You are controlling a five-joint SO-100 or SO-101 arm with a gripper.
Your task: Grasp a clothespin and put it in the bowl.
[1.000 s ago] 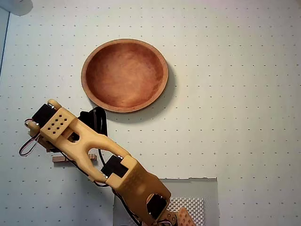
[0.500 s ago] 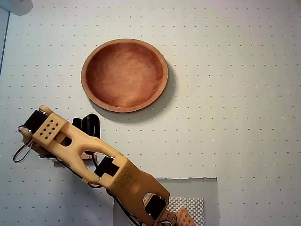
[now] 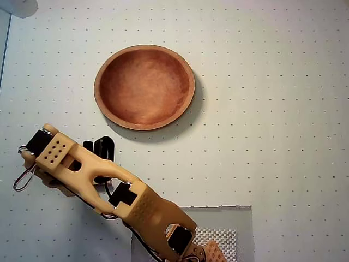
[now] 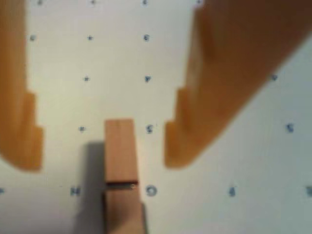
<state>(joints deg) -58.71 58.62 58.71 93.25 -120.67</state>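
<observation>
the orange two-finger gripper (image 4: 102, 153) is open; its stepped fingers (image 4: 187, 131) flank the slim light-tan wooden clothespin (image 4: 121, 161) without contact. in the wrist view the clothespin lies flat on the white dotted table (image 4: 117, 58), entering from 6 o'clock between the fingertips. in the overhead view the arm hides it.

risk, as judged: the clothespin sits nearer the right finger, so closing may push it sideways; smooth wood may slip off hard plastic steps.

the round, shallow, reddish-brown wooden bowl (image 3: 144, 86) stands at 1 o'clock from the gripper, well apart, empty.
</observation>
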